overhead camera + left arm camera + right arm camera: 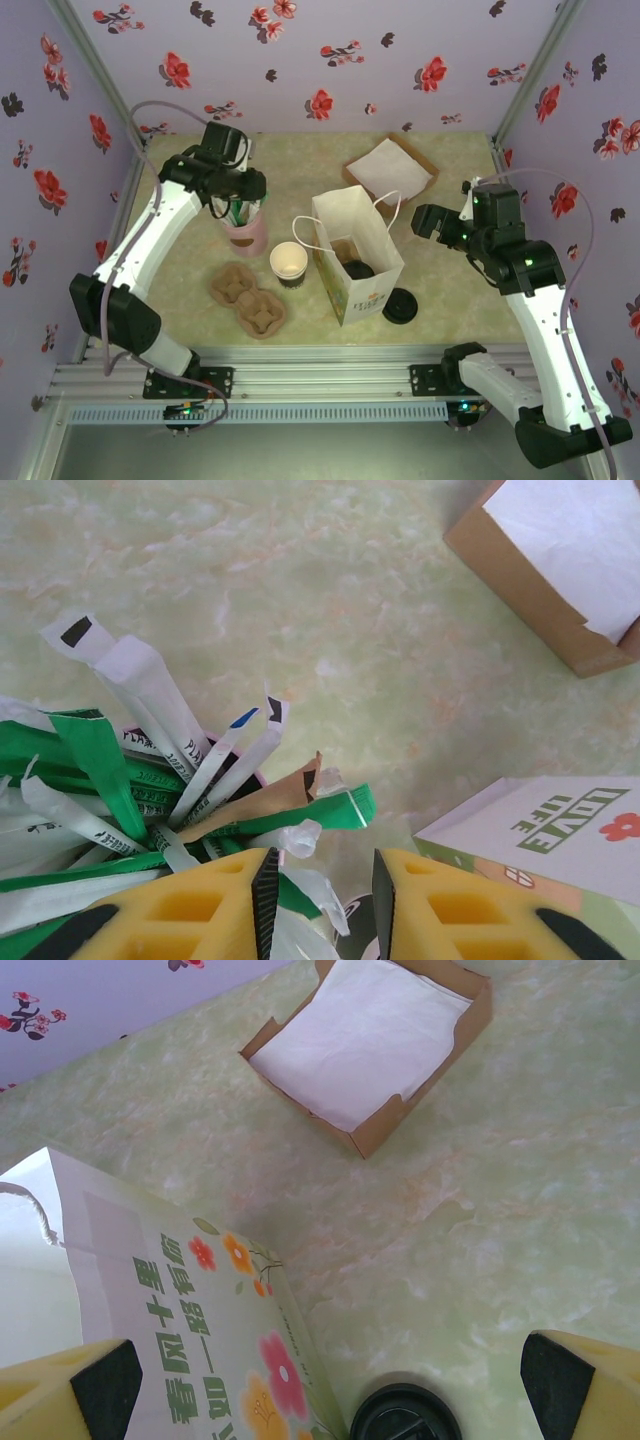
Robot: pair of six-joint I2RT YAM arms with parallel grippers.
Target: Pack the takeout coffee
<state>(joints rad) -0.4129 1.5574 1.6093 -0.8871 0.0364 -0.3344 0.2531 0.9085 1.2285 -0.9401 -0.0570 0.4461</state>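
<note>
Plainly lidless, the takeout coffee (pixel 288 263) stands on the tabletop (pixel 440 285) just right of the left claw (pixel 322 905). That claw is narrowed to a slim gap over the stirrers (pixel 150 780), and whether it pinches one is hard to tell. The black lid (pixel 405 1418), cut off at the frame edge, lies beneath the right claw (pixel 320 1400), which is spread wide and empty.

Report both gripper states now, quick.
Left gripper: partly closed over the stirrers; whether it grips one cannot be told.
Right gripper: wide open, holding nothing.
</note>
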